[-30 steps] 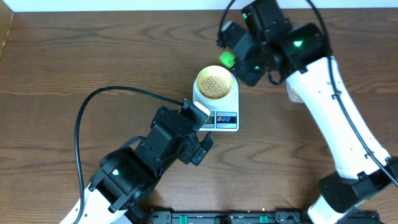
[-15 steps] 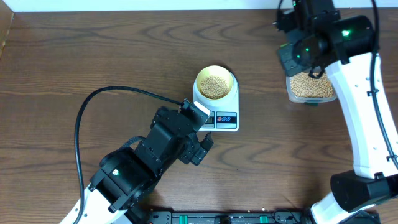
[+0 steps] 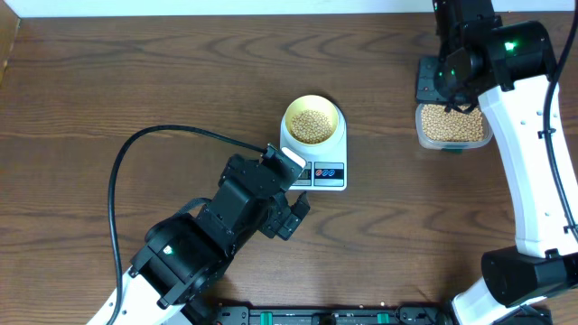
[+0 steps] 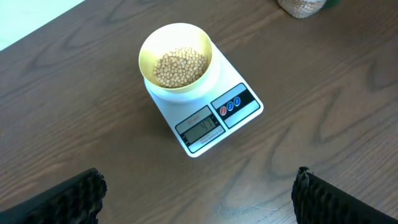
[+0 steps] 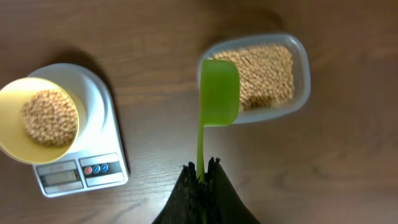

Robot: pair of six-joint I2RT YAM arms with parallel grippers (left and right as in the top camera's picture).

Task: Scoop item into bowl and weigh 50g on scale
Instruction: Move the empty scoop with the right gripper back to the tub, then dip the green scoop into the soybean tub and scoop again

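The pale yellow bowl [image 3: 313, 122] stands on the white scale [image 3: 327, 173] and holds a heap of tan beans [image 3: 312, 125]. In the right wrist view my right gripper [image 5: 202, 168] is shut on the thin handle of a green scoop [image 5: 219, 93]. The scoop's head hangs over the left end of a clear tub [image 5: 303, 62] full of beans [image 5: 267, 71], with the bowl [image 5: 11, 134] and scale [image 5: 102, 118] off to the left. My left gripper [image 4: 199, 199] stands open and empty over bare wood, in front of the scale's display [image 4: 200, 129].
The clear tub [image 3: 452, 126] sits at the table's right, partly under the right arm. A black cable [image 3: 135, 153] loops across the wood left of the left arm. The table's back edge meets a white wall.
My right arm has swung from beside the bowl over to the tub on the right, carrying the green scoop. The left arm, bowl and scale have not moved.
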